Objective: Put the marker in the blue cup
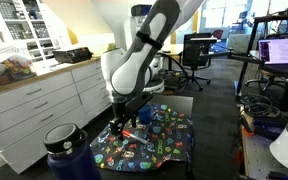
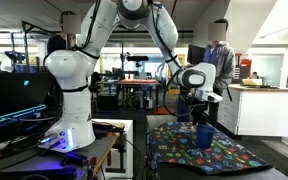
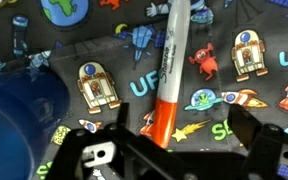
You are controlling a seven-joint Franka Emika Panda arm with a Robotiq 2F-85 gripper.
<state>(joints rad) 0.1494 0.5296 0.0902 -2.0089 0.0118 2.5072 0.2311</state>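
In the wrist view a marker (image 3: 169, 70) with a white body and an orange cap lies on the space-patterned cloth (image 3: 234, 90). Its capped end lies between the two fingers of my gripper (image 3: 177, 128). The gripper is open, with gaps on both sides of the marker. The blue cup (image 3: 19, 120) stands on the cloth just left of the gripper. In both exterior views the gripper (image 1: 122, 122) (image 2: 197, 108) hangs low over the cloth. The blue cup (image 2: 206, 135) stands right beside it.
A large dark navy bottle with a lid (image 1: 69, 150) stands in the foreground. The cloth covers a small table (image 1: 179, 100). White cabinets (image 1: 44, 100) run along one side. Office chairs and desks (image 1: 196, 50) stand behind, and a person (image 2: 221, 60) is at the back.
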